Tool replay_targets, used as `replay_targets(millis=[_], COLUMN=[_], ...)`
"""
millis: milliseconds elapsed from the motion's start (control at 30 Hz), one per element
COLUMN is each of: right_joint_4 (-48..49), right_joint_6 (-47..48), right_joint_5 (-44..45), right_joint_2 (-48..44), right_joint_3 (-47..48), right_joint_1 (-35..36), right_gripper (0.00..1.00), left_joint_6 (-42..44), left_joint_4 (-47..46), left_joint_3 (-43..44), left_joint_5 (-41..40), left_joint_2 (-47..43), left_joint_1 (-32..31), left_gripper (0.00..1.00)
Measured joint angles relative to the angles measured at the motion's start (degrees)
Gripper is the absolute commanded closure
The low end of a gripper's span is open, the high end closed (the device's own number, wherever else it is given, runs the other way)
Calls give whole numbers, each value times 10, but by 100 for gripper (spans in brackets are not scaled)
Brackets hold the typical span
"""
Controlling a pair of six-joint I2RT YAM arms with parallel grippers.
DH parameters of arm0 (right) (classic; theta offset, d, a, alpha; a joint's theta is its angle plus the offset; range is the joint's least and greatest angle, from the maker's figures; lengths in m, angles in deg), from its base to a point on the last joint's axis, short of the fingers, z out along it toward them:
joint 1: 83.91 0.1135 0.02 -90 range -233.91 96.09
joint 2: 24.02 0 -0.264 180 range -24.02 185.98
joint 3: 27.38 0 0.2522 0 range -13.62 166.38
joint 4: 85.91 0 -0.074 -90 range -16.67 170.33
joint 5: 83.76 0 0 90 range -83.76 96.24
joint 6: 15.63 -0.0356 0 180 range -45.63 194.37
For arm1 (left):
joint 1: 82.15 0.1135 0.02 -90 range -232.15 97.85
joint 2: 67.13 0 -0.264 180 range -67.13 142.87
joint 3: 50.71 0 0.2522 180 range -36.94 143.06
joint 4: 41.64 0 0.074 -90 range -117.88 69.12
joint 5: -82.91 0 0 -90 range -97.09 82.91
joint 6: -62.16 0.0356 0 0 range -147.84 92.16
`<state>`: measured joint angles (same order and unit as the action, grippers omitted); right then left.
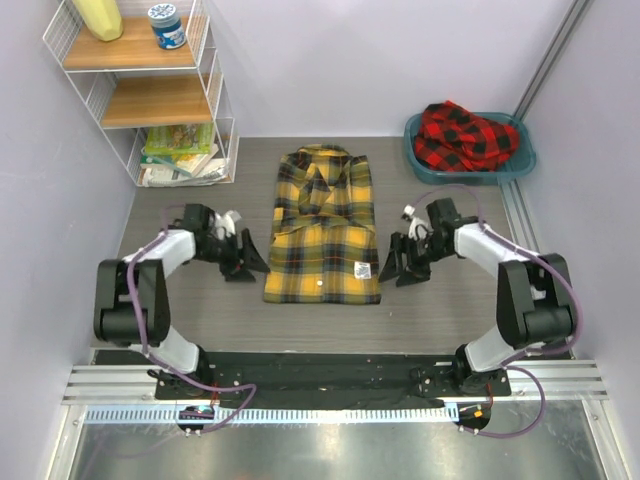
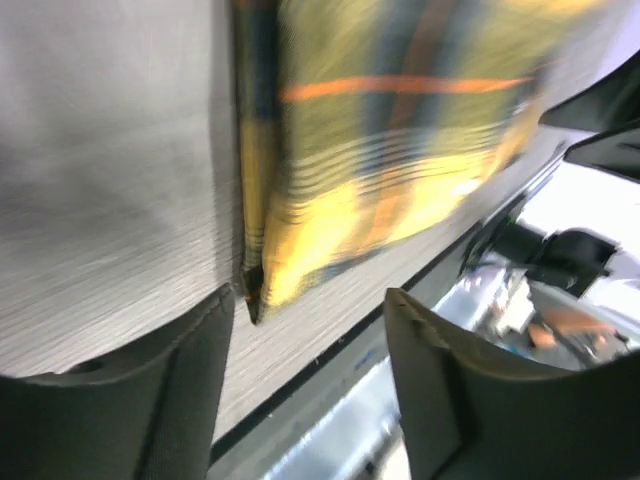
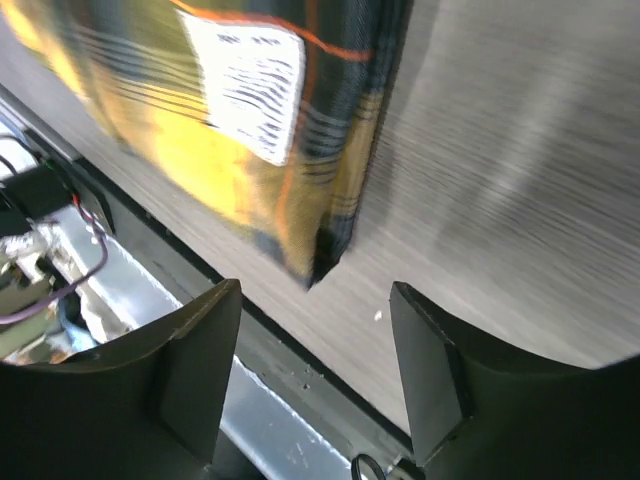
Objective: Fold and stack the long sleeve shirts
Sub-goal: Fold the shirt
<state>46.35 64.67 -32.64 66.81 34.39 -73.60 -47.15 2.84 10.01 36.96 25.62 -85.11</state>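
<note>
Soft yellow-check flannel shirt (image 1: 322, 240), folded rectangular

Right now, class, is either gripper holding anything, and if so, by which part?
Nothing is held. The left gripper and the right gripper stand open on either side of the folded yellow shirt, fingers off the cloth.

I log the near shirt (image 1: 322, 225) as yellow-and-black check crossed by thin orange lines (its label (image 1: 363, 269) white, dark print), the far shirt (image 1: 465, 135) red-and-black check, the basin (image 1: 500, 172) teal, the table (image 1: 200, 310) streaked grey.
</note>
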Motion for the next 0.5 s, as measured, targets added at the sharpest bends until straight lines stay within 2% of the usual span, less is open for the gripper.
replay_targets(millis=[100, 167, 200, 300, 433, 500], right_joint_4=[-53, -55, -43, 14, 129, 192], right_joint_6=[23, 34, 32, 2, -76, -111], right_joint_5=[4, 2, -5, -23, -48, -58], right_joint_2=[-38, -46, -47, -45, 33, 87], right_joint_3=[57, 106, 123, 144, 175, 182], right_joint_1=[-24, -31, -31, -15, 36, 54], right_gripper=[35, 44, 53, 66, 71, 73], left_joint_6=[31, 49, 59, 61, 14, -17], left_joint_4=[14, 9, 4, -26, -114, -152], left_joint_3=[34, 59, 77, 120, 150, 155], left_joint_5=[15, 23, 30, 45, 68, 71], left_joint_2=[-56, -93, -106, -96, -5, 54], left_joint_1=[52, 71, 67, 9, -86, -110], left_gripper=[30, 32, 36, 44, 52, 55])
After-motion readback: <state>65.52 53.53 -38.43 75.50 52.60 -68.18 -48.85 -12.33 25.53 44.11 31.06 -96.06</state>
